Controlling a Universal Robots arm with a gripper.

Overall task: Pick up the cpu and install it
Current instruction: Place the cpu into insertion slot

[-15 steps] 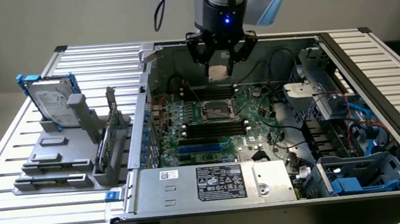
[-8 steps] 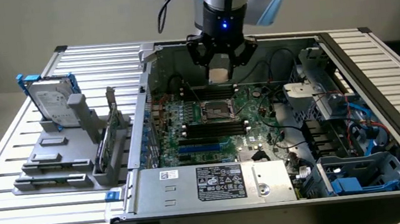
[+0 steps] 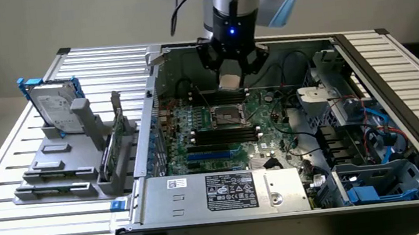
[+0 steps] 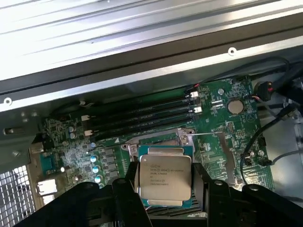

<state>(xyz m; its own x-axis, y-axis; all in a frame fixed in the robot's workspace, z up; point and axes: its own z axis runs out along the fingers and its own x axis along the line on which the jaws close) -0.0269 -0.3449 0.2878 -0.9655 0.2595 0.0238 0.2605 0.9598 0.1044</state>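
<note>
The end effector grips the cpu by two opposite edges, near the socket. It seems light, stiff and fragile.

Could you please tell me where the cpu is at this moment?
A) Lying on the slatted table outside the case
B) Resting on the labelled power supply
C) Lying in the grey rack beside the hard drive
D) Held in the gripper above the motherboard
D: the cpu is clamped between the dark fingers of the gripper, raised above the motherboard and the socket.
</note>
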